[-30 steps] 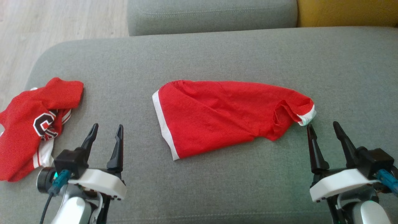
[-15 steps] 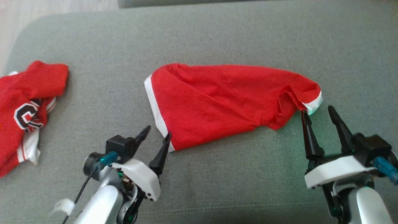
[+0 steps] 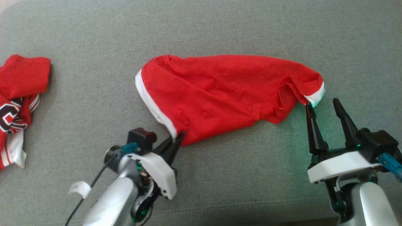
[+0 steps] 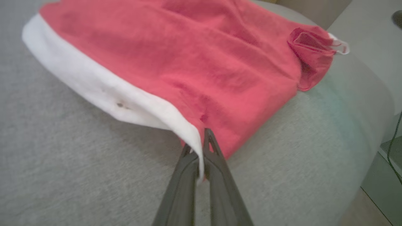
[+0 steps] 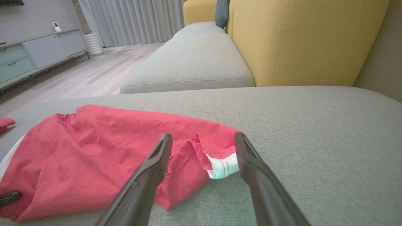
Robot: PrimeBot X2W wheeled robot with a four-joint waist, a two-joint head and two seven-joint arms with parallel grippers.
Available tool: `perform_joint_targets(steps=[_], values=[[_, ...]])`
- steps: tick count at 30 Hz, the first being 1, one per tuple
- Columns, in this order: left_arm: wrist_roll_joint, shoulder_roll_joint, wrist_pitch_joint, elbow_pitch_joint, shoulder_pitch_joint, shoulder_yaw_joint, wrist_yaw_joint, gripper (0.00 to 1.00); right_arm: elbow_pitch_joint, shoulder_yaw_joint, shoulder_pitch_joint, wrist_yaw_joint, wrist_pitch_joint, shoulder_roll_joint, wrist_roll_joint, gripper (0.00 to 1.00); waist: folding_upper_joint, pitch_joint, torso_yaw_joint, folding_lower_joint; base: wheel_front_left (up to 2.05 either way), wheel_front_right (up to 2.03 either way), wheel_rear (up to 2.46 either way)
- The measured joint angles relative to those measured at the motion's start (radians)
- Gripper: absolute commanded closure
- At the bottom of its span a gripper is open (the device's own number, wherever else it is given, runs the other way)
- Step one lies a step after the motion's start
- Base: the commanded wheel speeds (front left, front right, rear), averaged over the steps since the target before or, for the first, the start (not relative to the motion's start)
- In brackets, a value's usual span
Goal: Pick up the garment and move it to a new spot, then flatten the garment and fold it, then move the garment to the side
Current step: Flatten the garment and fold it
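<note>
Swung in from lower left, now clamping left end effector (image 3: 178,137) on garment (image 3: 220,91) corner, centre frame, on sofa (image 3: 220,25). Keeping right end effector (image 3: 323,103) spread beside cuff (image 3: 317,95), middle right. Leaving lifting, moving, flattening, folding undone.

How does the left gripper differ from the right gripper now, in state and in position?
The left gripper is shut, pinching the white-edged corner of the red garment; the right gripper is open and holds nothing. The left gripper leans toward the garment's left corner; the right gripper points straight up the head view, at the small white-trimmed right end. Both are low over the grey cushion, at the garment's near edge.
</note>
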Motion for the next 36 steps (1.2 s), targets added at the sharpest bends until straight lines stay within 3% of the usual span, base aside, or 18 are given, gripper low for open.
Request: perform_joint_targets(steps=[10, 16, 22, 29, 32, 33, 34, 35, 36], values=[[0.002, 0.001, -0.007, -0.302, -0.007, -0.119, -0.020, 1.00, 0.016, -0.006, 0.000, 0.000, -0.004, 0.000, 0.008, 0.00, 0.0000, -0.025, 0.008, -0.0001, 0.00, 0.00, 0.00], [0.011, -0.030, 0.002, -0.388, -0.107, -0.108, -0.002, 1.00, 0.016, 0.001, 0.000, 0.000, -0.004, 0.000, 0.009, 0.00, 0.0000, -0.029, -0.016, -0.0001, 0.00, 0.00, 0.00], [-0.005, -0.053, 0.022, -0.208, -0.230, -0.031, 0.032, 1.00, 0.016, 0.015, -0.003, 0.000, -0.004, 0.000, 0.022, 0.00, 0.0000, -0.002, -0.051, -0.0001, 0.00, 0.00, 0.00], [-0.053, -0.080, -0.009, 0.137, -0.372, 0.024, 0.028, 1.00, 0.016, 0.029, -0.046, 0.000, -0.015, 0.000, 0.028, 0.00, 0.0000, 0.055, -0.084, 0.0001, 0.00, 0.00, 0.00], [-0.080, -0.094, -0.021, 0.235, -0.409, 0.022, 0.004, 0.99, 0.023, 0.030, -0.046, 0.000, -0.017, 0.000, 0.034, 0.00, 0.0000, 0.073, -0.091, 0.0000, 0.00, 0.00, 0.00], [-0.092, -0.100, -0.021, 0.260, -0.413, 0.017, -0.001, 0.69, 0.026, 0.030, -0.046, 0.000, -0.017, 0.000, 0.034, 0.00, 0.0000, 0.076, -0.090, 0.0001, 0.00, 0.00, 0.00], [-0.092, -0.100, -0.021, 0.260, -0.413, 0.017, -0.001, 0.22, 0.026, 0.030, -0.046, 0.000, -0.017, 0.000, 0.034, 0.00, 0.0000, 0.076, -0.090, 0.0001, 0.00, 0.00, 0.00], [-0.096, -0.106, -0.025, 0.280, -0.414, 0.009, -0.006, 0.00, 0.030, 0.028, -0.046, 0.000, -0.024, 0.000, 0.034, 0.00, 0.0000, 0.077, -0.086, 0.0000, 0.00, 0.00, 0.00], [-0.096, -0.109, -0.037, 0.295, -0.414, 0.000, -0.006, 0.00, 0.033, 0.028, -0.047, 0.000, -0.025, 0.000, 0.034, 0.00, 0.0000, 0.076, -0.083, 0.0000, 0.00, 0.00, 0.00]])
